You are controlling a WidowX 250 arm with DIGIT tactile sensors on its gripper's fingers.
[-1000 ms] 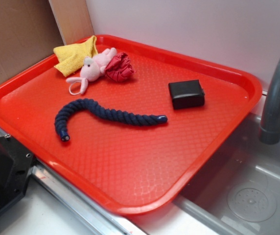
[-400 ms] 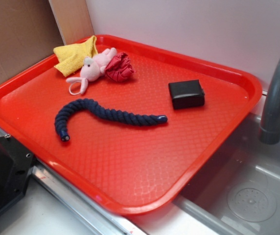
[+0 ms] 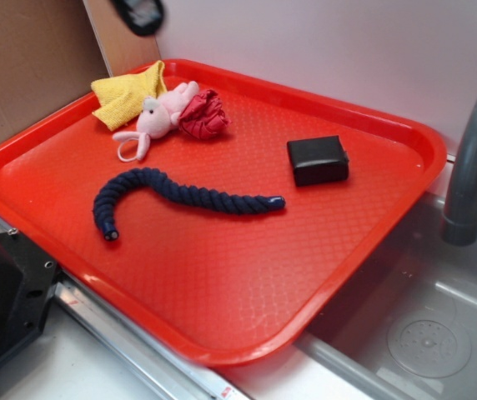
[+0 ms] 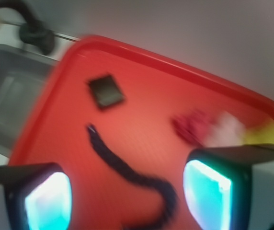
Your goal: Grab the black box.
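Observation:
The black box [image 3: 317, 160] lies flat on the red tray [image 3: 222, 275], toward its right rear, with nothing touching it. The blurred wrist view shows the black box [image 4: 107, 91] far ahead and to the left of my gripper [image 4: 127, 191]. My gripper hovers high above the tray, open, its two glowing pads [image 4: 48, 199] wide apart with nothing held between them. Only a dark part of the arm [image 3: 138, 12] shows at the exterior view's top left edge, well away from the box.
A dark navy rope [image 3: 180, 196] curves across the tray's middle. A yellow cloth [image 3: 126, 96], pink plush toy [image 3: 157, 117] and red cloth [image 3: 203, 115] sit in the back left corner. A grey sink [image 3: 422, 325] and faucet [image 3: 472, 158] border the right.
A dark part of the arm has come into the exterior view at the top left. Nothing on the tray has moved.

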